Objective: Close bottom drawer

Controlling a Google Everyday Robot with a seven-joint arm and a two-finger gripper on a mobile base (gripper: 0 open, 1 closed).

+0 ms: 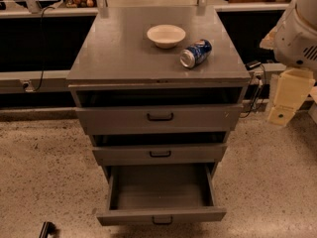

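Note:
The bottom drawer (161, 214) of the grey metal cabinet (124, 58) is pulled far out toward me. Its inside shows and holds nothing, and its low front panel has a small dark handle (162, 220). The middle drawer (159, 154) and the top drawer (158, 117) each stick out a little, with a dark gap above them. My gripper (283, 108) is cream-coloured and hangs to the right of the cabinet, higher than the cabinet top. It is well apart from the bottom drawer and touches nothing.
A white bowl (166, 35) and a blue can (195, 53) lying on its side rest on the cabinet top. A cable (255, 95) hangs by the cabinet's right side. A small dark object (47, 228) lies on the speckled floor at bottom left. A counter runs behind.

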